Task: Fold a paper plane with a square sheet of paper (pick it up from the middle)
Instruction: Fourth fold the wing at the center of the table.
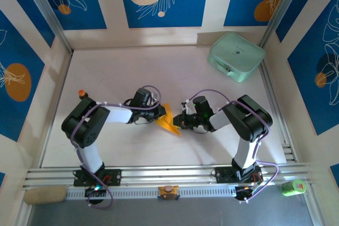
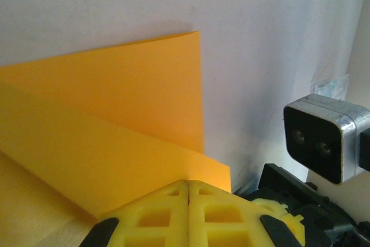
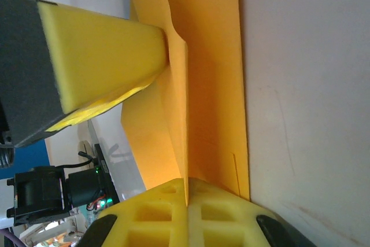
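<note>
The square sheet of paper point(image 1: 168, 122) is orange-yellow and folded into a pointed shape, held between my two grippers at the table's middle. In the left wrist view the paper point(image 2: 115, 120) spreads in two layers beyond my left gripper point(image 2: 189, 184), whose jaws are pressed together at its near edge. In the right wrist view the paper point(image 3: 211, 85) has an upright ridge that runs into my right gripper point(image 3: 187, 192), which is shut on it. The left gripper's yellow finger point(image 3: 98, 56) meets the ridge's far end. In the top view the left gripper point(image 1: 161, 114) and right gripper point(image 1: 180, 121) face each other.
A mint-green rounded case point(image 1: 236, 56) lies at the back right corner. A small orange-capped bottle point(image 1: 82, 93) stands by the left arm's elbow. Blue-patterned walls close the table on three sides. The right wrist camera point(image 2: 326, 143) sits close to the left gripper.
</note>
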### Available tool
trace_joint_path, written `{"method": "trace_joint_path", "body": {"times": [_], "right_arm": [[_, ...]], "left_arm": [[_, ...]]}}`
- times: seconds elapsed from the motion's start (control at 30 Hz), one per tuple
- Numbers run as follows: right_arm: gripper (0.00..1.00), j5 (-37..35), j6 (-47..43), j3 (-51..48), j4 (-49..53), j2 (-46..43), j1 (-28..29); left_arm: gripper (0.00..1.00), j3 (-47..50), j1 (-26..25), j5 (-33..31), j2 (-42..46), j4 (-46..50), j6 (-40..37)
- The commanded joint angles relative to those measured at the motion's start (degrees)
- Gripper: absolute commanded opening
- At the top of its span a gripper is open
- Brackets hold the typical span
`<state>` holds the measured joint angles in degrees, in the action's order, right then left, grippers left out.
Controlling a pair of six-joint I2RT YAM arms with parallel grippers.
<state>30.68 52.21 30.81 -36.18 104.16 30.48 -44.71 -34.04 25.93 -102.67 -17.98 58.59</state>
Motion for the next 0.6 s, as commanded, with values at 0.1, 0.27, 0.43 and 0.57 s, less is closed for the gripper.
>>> {"method": "trace_joint_path", "body": {"times": [0.1, 0.27, 0.43, 0.57], "right_arm": [[0.04, -0.96, 0.08, 0.39, 5.89, 2.11, -0.42], [0.03, -0.82, 0.09, 0.75, 7.05, 1.97, -0.42], [0.03, -1.13, 0.11, 0.68, 7.35, 1.75, -0.44], [0.04, -1.05, 0.25, 0.65, 7.53, 1.75, -0.46]], "left_arm": [[0.04, -2.35, -0.50, 0.52, -1.49, 2.01, -0.67], [0.04, -3.09, -0.50, 0.33, -1.95, 3.86, -1.70], [0.04, -3.97, -0.51, 1.22, -3.14, 3.79, -2.03], [0.04, -4.33, -0.59, 1.13, -3.49, 4.59, -2.51]]}}
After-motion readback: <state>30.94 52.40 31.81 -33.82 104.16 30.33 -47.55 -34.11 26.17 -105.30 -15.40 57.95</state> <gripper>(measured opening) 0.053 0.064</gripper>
